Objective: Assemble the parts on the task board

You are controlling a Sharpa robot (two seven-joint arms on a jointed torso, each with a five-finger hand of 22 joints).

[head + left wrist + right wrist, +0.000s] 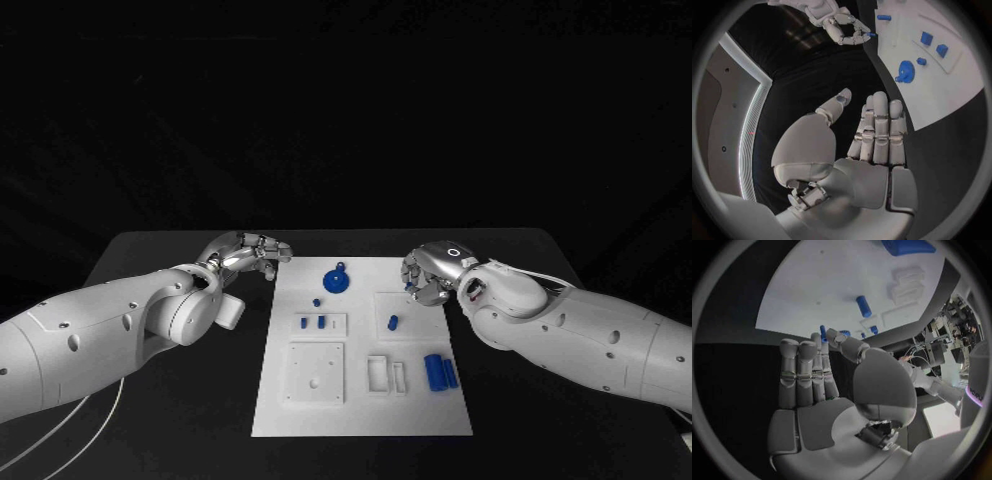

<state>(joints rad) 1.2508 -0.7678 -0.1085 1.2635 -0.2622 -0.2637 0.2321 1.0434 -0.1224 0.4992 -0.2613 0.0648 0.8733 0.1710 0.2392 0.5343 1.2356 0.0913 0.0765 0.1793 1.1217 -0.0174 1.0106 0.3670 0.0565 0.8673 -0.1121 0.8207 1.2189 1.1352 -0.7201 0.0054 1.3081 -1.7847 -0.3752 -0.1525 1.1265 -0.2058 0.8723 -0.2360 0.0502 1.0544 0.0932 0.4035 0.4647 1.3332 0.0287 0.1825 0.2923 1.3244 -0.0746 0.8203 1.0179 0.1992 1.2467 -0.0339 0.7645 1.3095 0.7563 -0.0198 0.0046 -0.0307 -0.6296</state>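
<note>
Landmark: task board (361,415), a white plate lying flat in the middle of the black surface (173,250).
Left hand: the left hand (245,255) hovers just off the board's far left corner; in its wrist view the fingers (879,127) stand straight and together, thumb apart, nothing held.
Right hand: the right hand (430,270) sits at the board's far right edge. In the left wrist view its fingertips curl together around a small blue bit (871,34); it appears to pinch a part, though the piece is too small to identify.
Parts: a blue gear (336,281) lies near the board's far edge; a short blue peg (392,322) lies in a recessed square right of centre; small blue pieces (312,323) sit in a frame left of centre; two blue cylinders (440,371) lie side by side near the right edge.
Progress: judged early; most parts lie loose.
Risk: the pinched piece could slip from so fine a hold, or tilt and jam at its seat.
Risk: the right forearm passes close above the cylinders and could sweep them off the board.
</note>
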